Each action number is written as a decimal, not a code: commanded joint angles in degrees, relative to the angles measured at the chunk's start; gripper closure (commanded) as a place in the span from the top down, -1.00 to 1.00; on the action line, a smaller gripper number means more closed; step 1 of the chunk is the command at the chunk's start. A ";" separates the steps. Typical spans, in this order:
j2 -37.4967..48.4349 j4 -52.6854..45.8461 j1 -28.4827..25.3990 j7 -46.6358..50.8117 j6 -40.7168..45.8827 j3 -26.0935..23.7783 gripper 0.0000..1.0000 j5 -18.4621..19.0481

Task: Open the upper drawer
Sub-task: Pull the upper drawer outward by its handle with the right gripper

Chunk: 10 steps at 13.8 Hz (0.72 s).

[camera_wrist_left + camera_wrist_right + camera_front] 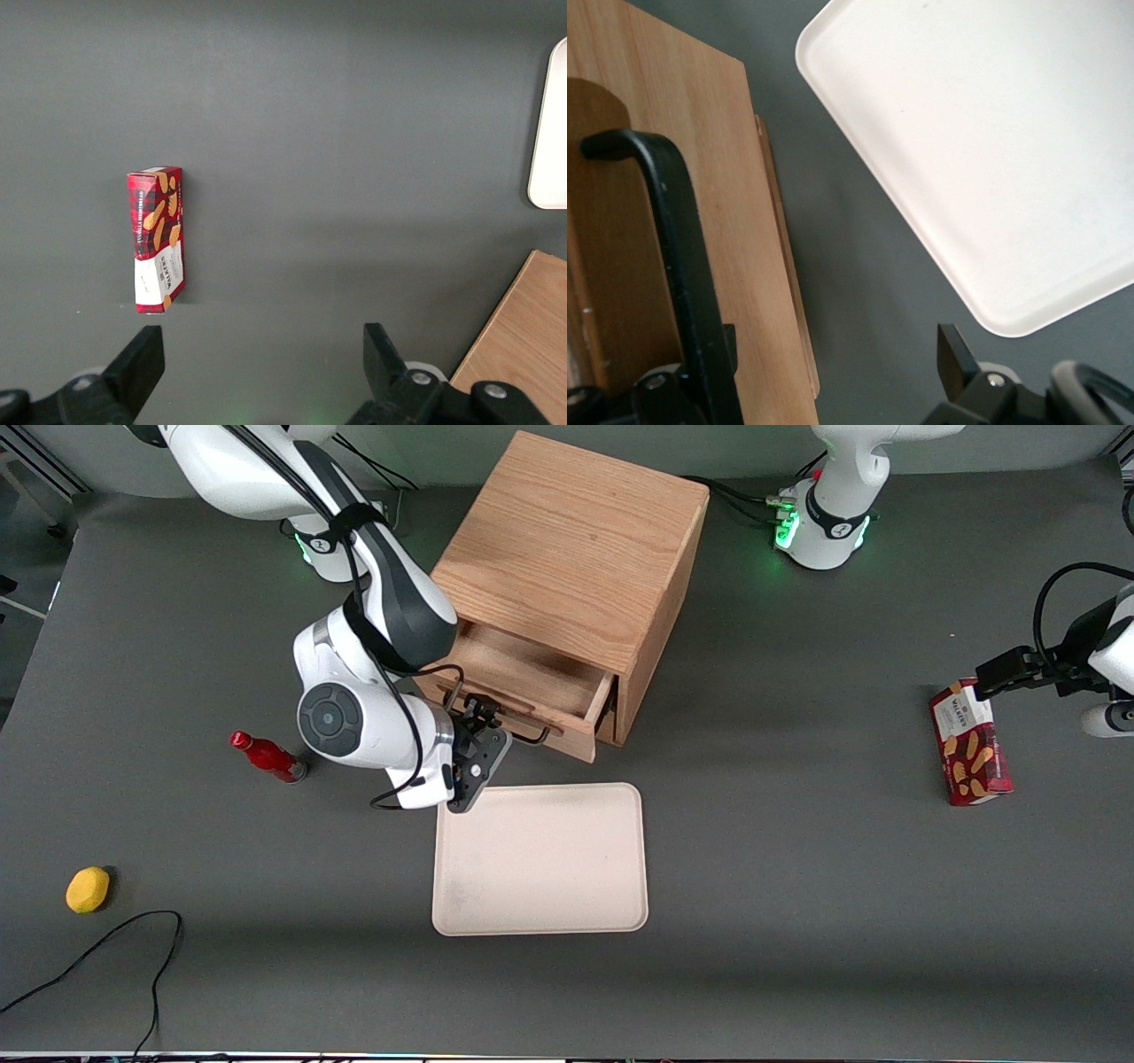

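Note:
The oak cabinet (576,549) stands at the middle of the table, its front turned toward the front camera. Its upper drawer (523,677) is pulled partway out and its inside shows from above. A black bar handle (536,737) runs along the drawer front (735,177). My gripper (477,726) hangs at that handle (678,239), on the end toward the working arm. It is open (840,350): one finger lies against the bar, and the other fingertip (955,350) stands well apart over the grey table. Nothing is held. The lower drawer is hidden under the upper one.
A cream tray (540,859) lies just in front of the drawer, nearer the front camera, close under my gripper. A red bottle (266,755) and a yellow lemon (88,889) lie toward the working arm's end. A red cookie box (970,744) lies toward the parked arm's end.

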State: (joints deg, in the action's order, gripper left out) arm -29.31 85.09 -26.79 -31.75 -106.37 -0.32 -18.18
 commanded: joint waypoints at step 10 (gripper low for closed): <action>-7.33 -12.92 4.29 -1.73 7.22 -0.12 1.00 -0.81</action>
State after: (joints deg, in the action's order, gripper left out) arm -33.96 76.77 -23.33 -32.23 -101.19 -0.30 -18.18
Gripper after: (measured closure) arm 0.000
